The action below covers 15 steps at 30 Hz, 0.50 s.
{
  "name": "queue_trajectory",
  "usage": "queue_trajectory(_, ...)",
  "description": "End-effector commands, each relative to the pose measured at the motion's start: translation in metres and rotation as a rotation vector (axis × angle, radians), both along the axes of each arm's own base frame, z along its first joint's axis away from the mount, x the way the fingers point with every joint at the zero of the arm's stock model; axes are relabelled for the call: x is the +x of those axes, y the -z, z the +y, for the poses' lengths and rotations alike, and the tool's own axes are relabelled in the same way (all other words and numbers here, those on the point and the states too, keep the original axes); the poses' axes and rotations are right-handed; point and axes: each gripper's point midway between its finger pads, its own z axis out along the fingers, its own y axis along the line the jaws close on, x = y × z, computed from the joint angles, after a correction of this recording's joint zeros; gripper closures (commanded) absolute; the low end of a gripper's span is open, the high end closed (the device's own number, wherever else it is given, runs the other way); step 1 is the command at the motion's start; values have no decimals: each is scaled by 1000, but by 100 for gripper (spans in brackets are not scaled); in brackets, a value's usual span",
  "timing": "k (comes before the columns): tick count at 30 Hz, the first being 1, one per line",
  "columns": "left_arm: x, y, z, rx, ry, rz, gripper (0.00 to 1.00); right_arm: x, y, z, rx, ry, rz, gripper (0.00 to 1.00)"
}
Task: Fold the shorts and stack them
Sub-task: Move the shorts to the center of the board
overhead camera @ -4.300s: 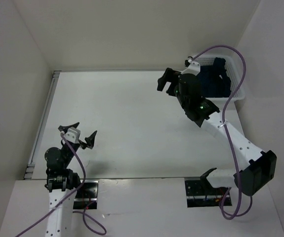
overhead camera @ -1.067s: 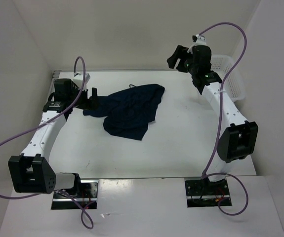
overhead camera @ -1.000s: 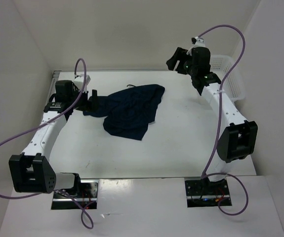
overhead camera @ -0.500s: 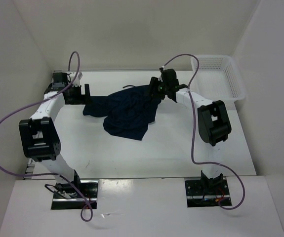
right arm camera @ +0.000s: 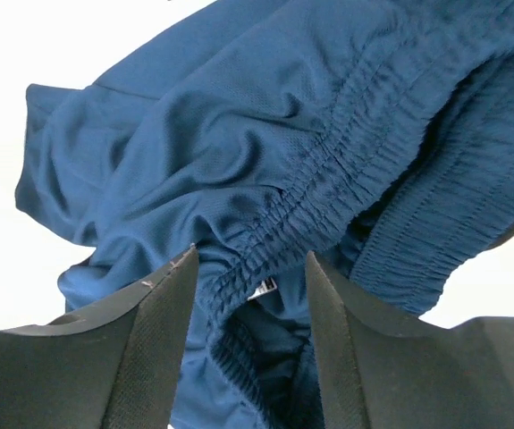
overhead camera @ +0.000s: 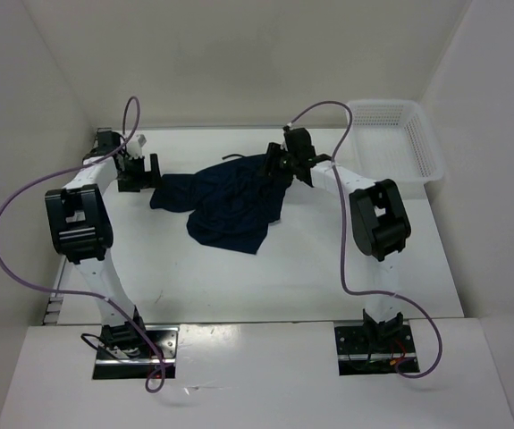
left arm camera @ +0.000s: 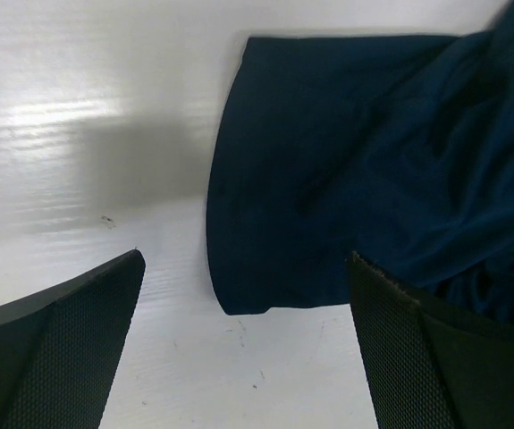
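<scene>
The shorts (overhead camera: 234, 201) lie crumpled near the middle of the tabletop's (overhead camera: 328, 259) far edge. Soft, light and limp, they are best held by the gathered waistband, which the right hand (right arm camera: 249, 268) is closing on. The left hand (overhead camera: 138, 174) gapes beside a leg hem.

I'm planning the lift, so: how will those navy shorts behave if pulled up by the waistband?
Likely floppy: the shorts lie wrinkled and flat, so the legs should hang and drag. Probably light, being thin, mesh-like cloth. The gathered waistband, bunched below the right gripper's still open fingers, should give a fair grip.
</scene>
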Motion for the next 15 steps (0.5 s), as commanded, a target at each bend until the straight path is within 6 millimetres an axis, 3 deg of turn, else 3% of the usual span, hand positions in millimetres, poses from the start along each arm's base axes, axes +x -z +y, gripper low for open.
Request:
queue_trajectory(1, -2, 15, 2, -24, 2, 18, 0, 7, 7, 18, 17, 7, 3, 44)
queue_trajectory(2, -4, 25, -1, -46, 11, 38, 1, 6, 11, 19, 27, 21, 23, 45)
queue_trajectory(3, -1, 24, -3, -60, 19, 33, 4, 9, 6, 20, 33, 20, 12, 45)
queue_trajectory(6, 3, 32, -8, -92, 35, 40, 13, 9, 16, 29, 39, 15, 46, 46)
queue_trajectory(7, 2, 38, -12, -114, 45, 53, 20, 12, 10, 37, 46, 6, 32, 46)
queue_trajectory(8, 5, 35, -13, -124, 52, 42, 24, 9, 22, 35, 28, 7, 68, 46)
queue_trajectory(10, -2, 44, -24, -160, 72, 82, 29, 14, 19, 38, 34, 12, 72, 46)
queue_trajectory(11, -2, 42, -27, -179, 82, 78, 37, 14, 26, 38, 29, 13, 83, 46)
queue_trajectory(13, -9, 47, -33, -210, 92, 102, 46, 19, 16, 40, 34, 6, 56, 56)
queue_trajectory(14, -12, 47, -37, -235, 103, 106, 59, 21, 20, 41, 27, 1, 55, 71)
queue_trajectory(15, -12, 47, -37, -235, 103, 106, 68, 25, 10, 43, 30, -5, 34, 80)
